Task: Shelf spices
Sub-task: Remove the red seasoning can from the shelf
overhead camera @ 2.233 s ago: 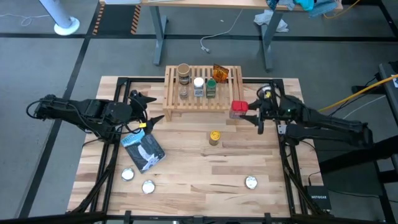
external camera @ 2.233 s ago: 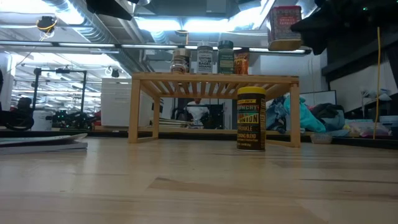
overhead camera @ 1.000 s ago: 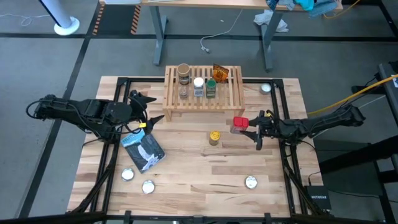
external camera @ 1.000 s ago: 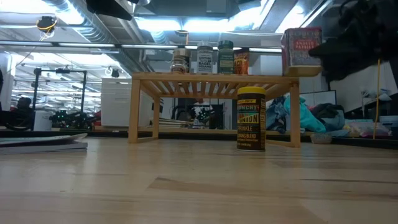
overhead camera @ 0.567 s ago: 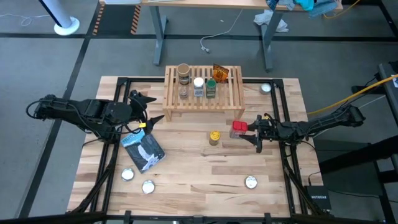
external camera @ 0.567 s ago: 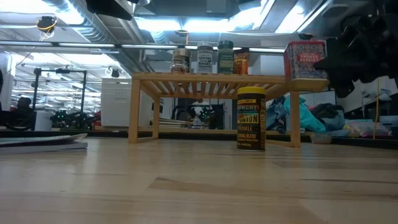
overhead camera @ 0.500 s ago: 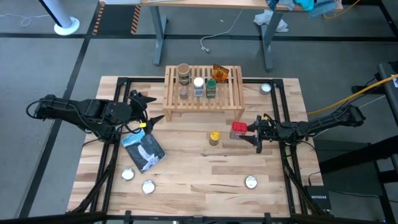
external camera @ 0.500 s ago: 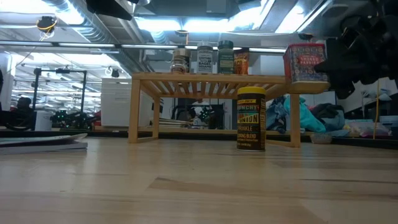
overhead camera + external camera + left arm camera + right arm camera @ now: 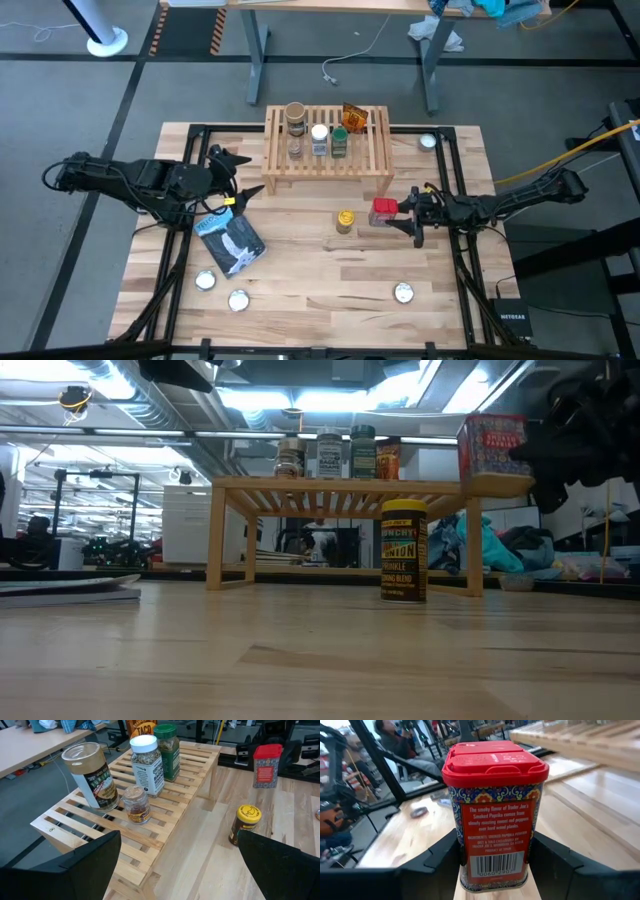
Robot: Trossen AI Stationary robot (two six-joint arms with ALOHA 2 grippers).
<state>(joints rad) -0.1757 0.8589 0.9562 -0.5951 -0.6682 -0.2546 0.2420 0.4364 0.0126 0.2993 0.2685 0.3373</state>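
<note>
Red tin clamped in right end effector; five spices on shelf; left end effector wide open.

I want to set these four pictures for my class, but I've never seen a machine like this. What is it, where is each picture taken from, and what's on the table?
It is a robot with two dark arms, each ending in a two-finger gripper. One picture looks straight down, one looks level across the table, and two come from cameras on the wrists.

On the table stands a small wooden shelf with four spice jars and an orange packet. In front stand a yellow-lidded jar, a blue-and-white pouch and some silver discs.

The right gripper holds a red tin of paprika, above the table near the shelf's right end. The left gripper waits open at the left.
</note>
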